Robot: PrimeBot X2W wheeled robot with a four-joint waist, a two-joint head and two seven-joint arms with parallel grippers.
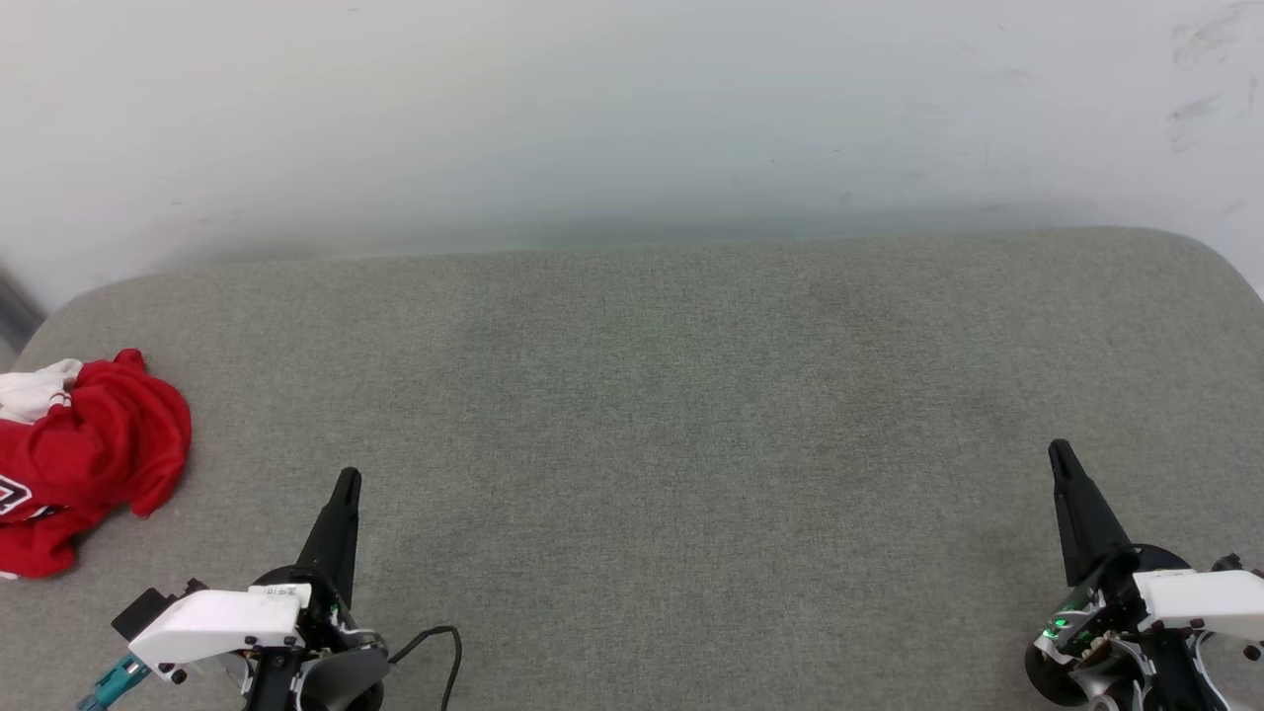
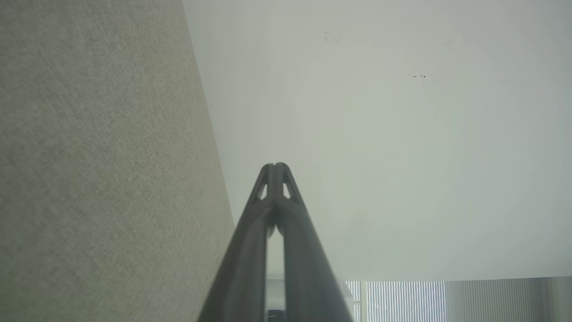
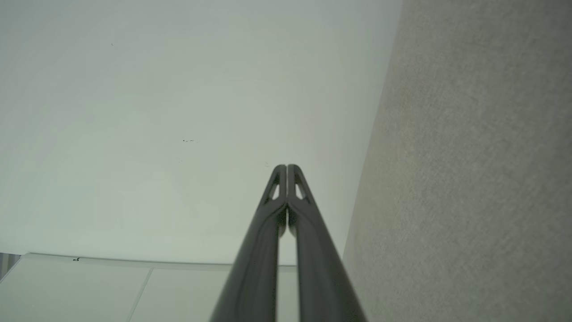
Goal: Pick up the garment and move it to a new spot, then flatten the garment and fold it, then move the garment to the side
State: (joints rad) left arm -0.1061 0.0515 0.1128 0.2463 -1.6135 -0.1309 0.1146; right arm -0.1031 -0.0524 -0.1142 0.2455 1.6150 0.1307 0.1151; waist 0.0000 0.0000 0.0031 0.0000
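1. The garment [image 1: 94, 459] is lying in a crumpled red heap at the far left of the grey padded surface [image 1: 691, 395], about midway between its near and far edges. White lining is showing on its far side. A scrap of black, white-outlined lettering is showing at the picture's left border. Part of the heap is running out of the head view, so I cannot tell how close it is sitting to the surface's left edge.
2. The left gripper [image 1: 348, 482] is hovering near the heap, to its right and nearer, and is not touching it. Its two fingers are pressed together with nothing between them.
3. The right gripper [image 1: 1062, 454] is waiting well apart at the near right, its fingers likewise pressed together and holding nothing.
4. As I judge it, the first pick-up is not yet begun. To do it well, the left gripper should be spreading its fingers before reaching left. It should then be coming down on a raised fold at the top of the heap, not on the striped trim, and lifting until the cloth is hanging free.
5. A broad stretch of grey fabric is lying between the two grippers, giving ample room for laying the jersey out flat.
6. The far edge is meeting a pale wall [image 1: 632, 118], so any spreading should be staying short of it. The left edge is the likelier hazard, since slippery cloth dragged that way could be sliding off.
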